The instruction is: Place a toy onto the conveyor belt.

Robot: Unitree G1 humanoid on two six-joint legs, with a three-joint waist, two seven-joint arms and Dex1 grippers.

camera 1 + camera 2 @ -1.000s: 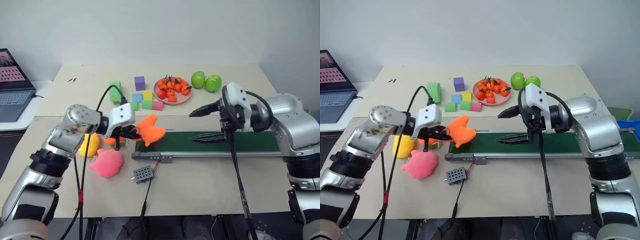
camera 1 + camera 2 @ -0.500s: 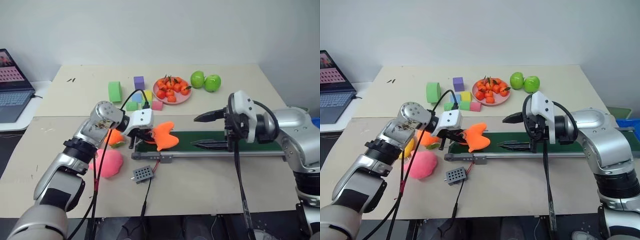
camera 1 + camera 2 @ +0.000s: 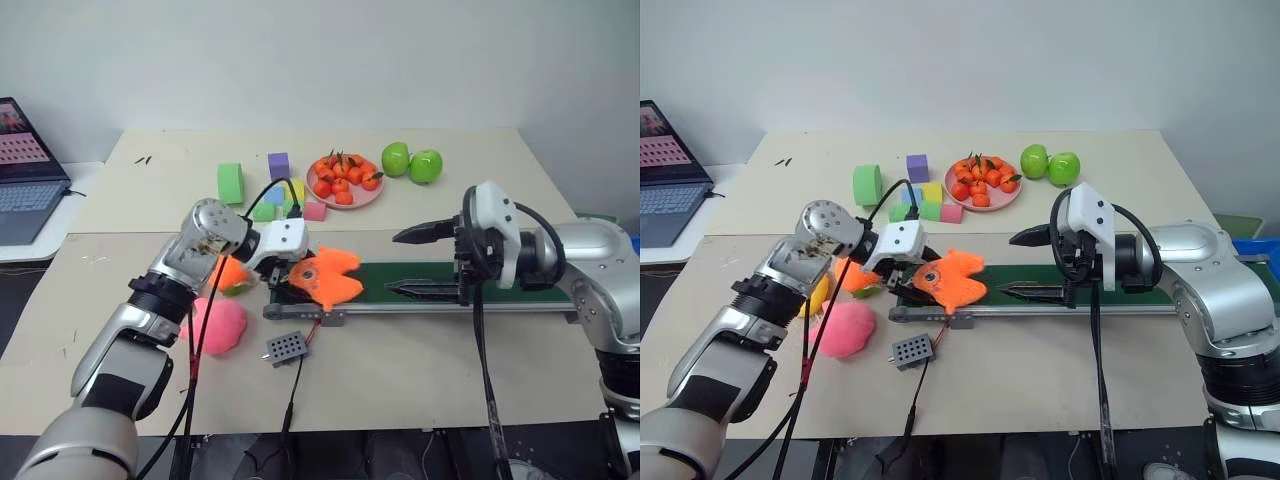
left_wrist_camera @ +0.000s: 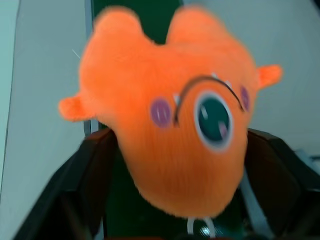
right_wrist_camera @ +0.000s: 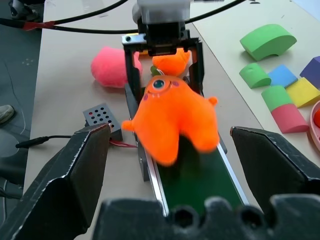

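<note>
- Left end effector (image 3: 296,272), head views: fingers spread on either side of the toy (image 3: 326,277), which sits at the conveyor belt's (image 3: 500,281) left end. Release step.
- Left wrist view: toy (image 4: 172,130) lies between the parted black fingers (image 4: 82,172).
- Right wrist view: right end effector (image 5: 170,175) spread, empty, above the belt, toy further left.
- Next move, judged: withdraw left arm without dragging the plush.
</note>
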